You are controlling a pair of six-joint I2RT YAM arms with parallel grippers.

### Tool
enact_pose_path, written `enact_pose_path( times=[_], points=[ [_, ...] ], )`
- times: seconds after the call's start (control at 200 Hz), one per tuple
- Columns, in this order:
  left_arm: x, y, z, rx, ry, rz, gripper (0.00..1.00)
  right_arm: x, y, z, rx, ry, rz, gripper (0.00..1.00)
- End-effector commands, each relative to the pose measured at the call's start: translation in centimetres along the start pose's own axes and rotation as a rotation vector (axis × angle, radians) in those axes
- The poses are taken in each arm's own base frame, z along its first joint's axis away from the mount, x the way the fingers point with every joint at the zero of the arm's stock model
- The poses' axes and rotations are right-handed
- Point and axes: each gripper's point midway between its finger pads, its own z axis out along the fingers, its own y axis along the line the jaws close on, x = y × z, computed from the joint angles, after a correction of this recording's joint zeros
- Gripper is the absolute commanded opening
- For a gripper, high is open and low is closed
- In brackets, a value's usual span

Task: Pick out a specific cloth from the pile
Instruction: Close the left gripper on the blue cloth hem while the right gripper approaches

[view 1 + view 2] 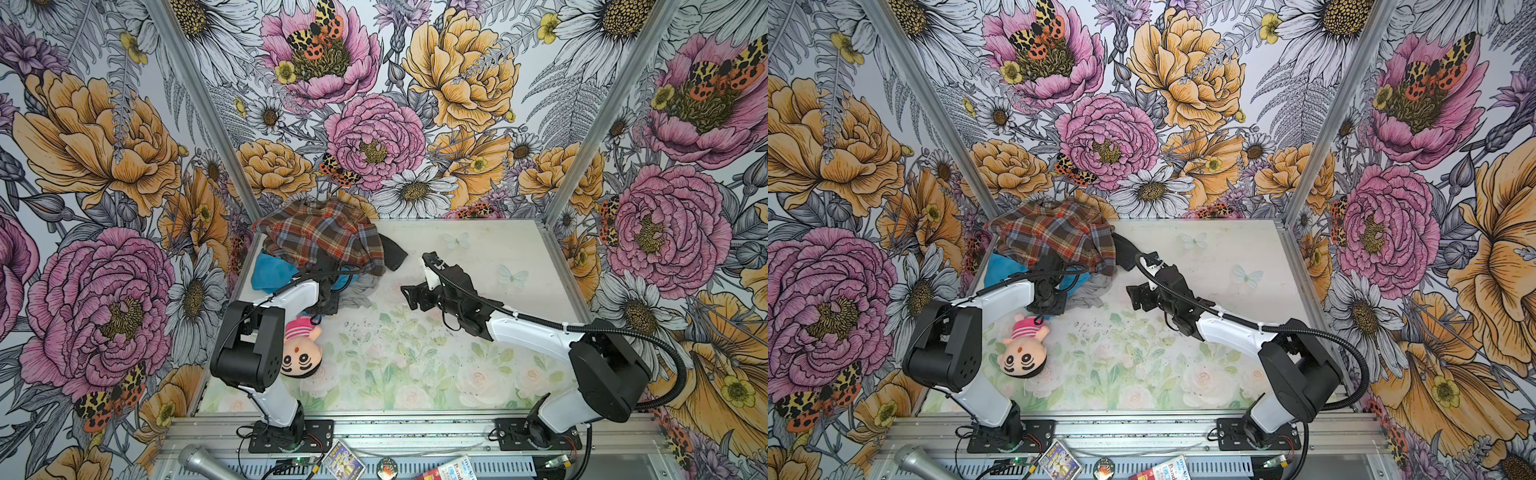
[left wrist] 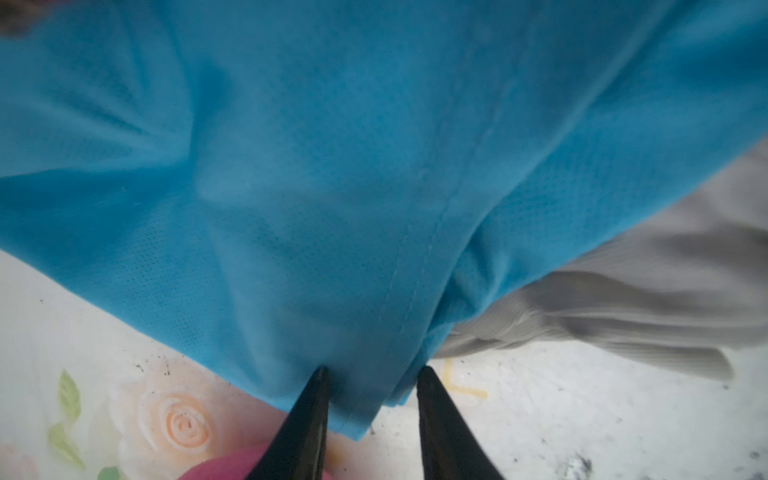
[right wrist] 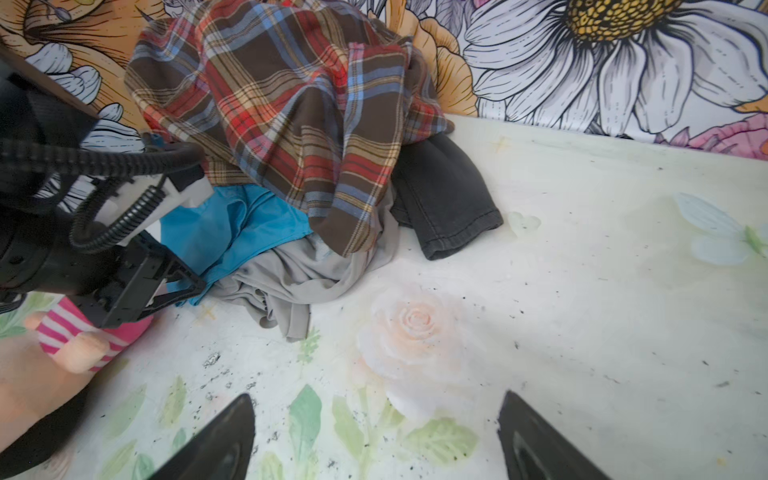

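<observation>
Where the pile [image 1: 328,253] sits in the far left corner of the bench [image 1: 457,365], the cloth [image 1: 269,274] lies at its near bottom edge. It is partly under the plaid shirt [image 3: 291,116], with a grey piece [image 2: 623,299] just beside it and a dark piece [image 3: 449,199] sticking out on the pile's right. Low at the pile's front, the left tool [image 2: 372,372] has its jaws narrowed astride the cloth's stitched hem corner, fabric between the fingers [image 2: 311,411]; cannot tell whether they pinch it. The right tool [image 3: 377,397] is spread wide, empty, over bare bench, apart from the pile. Cloth looks thin, fine-meshed, limp: light, no stiffness, likely a bit slick. Judgement: the hem is the right hold, since a doubled, stitched edge gives more to bite than a single layer. The shirt's weight on top is the trouble: a pull could drag shirt or grey piece along, or slip the hem free. A low sideways draw toward open bench seems best. Doll [image 1: 301,349] lies close by; mind it.
</observation>
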Motion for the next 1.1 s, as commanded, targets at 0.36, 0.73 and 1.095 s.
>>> enact_pose_path(
  times=[0.36, 0.73, 1.095],
  points=[
    [-1.7, 1.0, 0.0, 0.0, -0.018, -0.04, 0.09, -2.5, 1.7, 1.0, -0.03, -0.053, -0.025, 0.92],
    [-3.6, 2.3, -3.8, 0.025, -0.101, -0.079, 0.0, -3.2, 2.0, 2.2, -0.033, -0.052, -0.028, 0.91],
    [-5.2, 2.5, -8.6, 0.082, -0.194, -0.097, 0.0, -3.7, 3.0, 2.4, -0.04, -0.055, -0.048, 0.91]
  ],
)
